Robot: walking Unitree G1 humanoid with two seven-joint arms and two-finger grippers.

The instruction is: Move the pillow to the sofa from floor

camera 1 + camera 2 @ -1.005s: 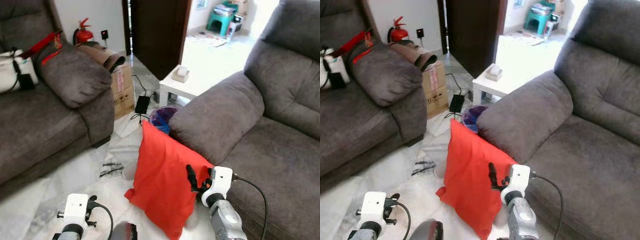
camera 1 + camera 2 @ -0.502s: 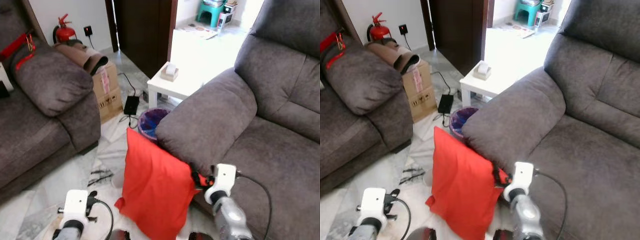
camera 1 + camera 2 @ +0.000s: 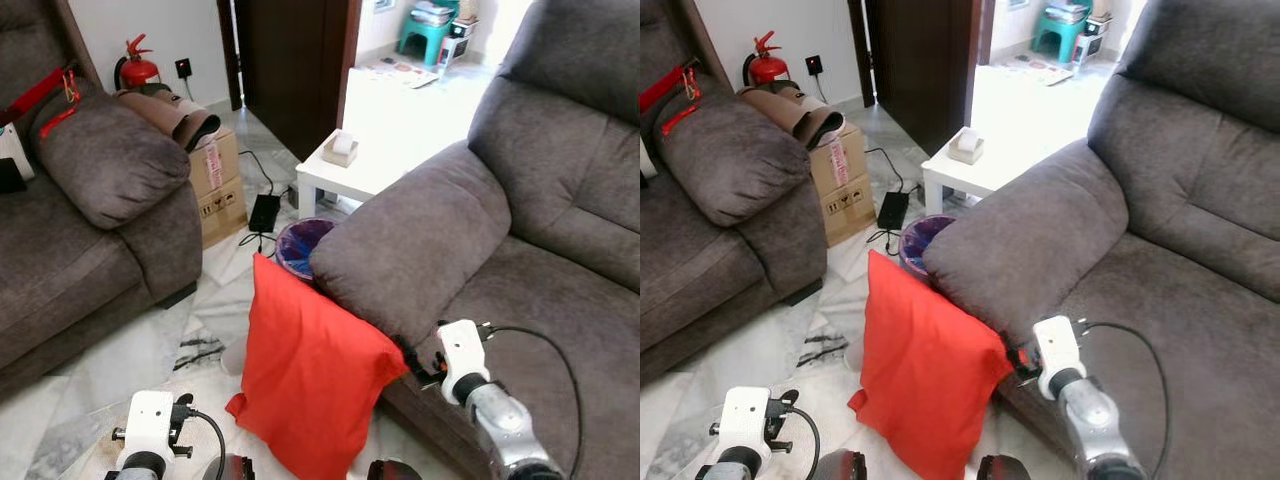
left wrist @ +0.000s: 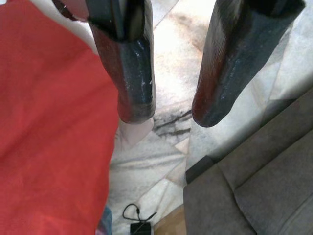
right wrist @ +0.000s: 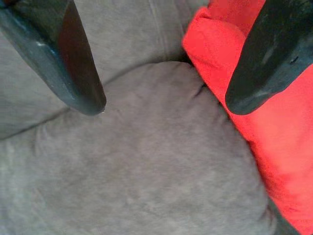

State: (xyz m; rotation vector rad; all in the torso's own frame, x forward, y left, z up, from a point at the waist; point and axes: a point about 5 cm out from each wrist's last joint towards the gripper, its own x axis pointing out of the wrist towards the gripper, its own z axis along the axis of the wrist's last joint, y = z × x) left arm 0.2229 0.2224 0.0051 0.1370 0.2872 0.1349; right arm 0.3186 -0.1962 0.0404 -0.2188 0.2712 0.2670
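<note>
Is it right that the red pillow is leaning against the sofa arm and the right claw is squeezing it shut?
Not quite. The red pillow does lean against the sofa arm, but the right claw is open, not squeezing. The right wrist view shows its two fingers spread apart over the sofa arm, beside the pillow.

I drew the right tool (image 5: 164, 103) off the face of the red pillow (image 3: 315, 375) to its corner by the sofa (image 3: 420, 245) armrest, fingers apart.
</note>
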